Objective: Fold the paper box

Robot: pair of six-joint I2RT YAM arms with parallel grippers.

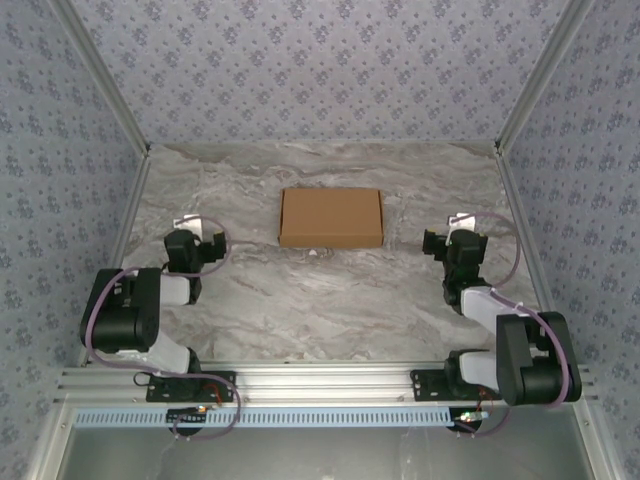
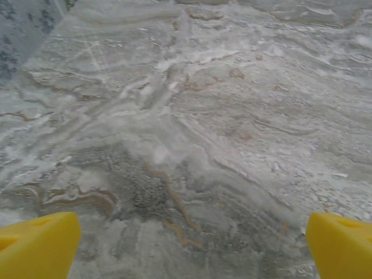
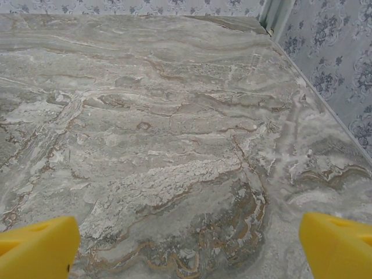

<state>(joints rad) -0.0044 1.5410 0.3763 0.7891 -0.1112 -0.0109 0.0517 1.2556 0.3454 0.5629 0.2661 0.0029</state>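
Brown corrugated-cardboard paper box (image 1: 331, 217) lies closed overhead between my crouched arms. Wrist cameras give me left gripper (image 2: 193, 244) and right gripper (image 3: 189, 241), yellow fingers (image 2: 40, 247) wide apart above grey marble table (image 3: 174, 116).

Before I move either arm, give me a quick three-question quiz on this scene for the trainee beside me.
1. True or false: the paper box is clamped in the jaws of the left arm.
2. How do the jaws of both arms stand? A) open, holding nothing B) shut on the box C) one open, one shut
3. In the top view, where does the box lie relative to the left arm and the right arm?

Key:
1. False: it lies free on the marbled table.
2. A.
3. Between them, near the table's middle, touching neither.
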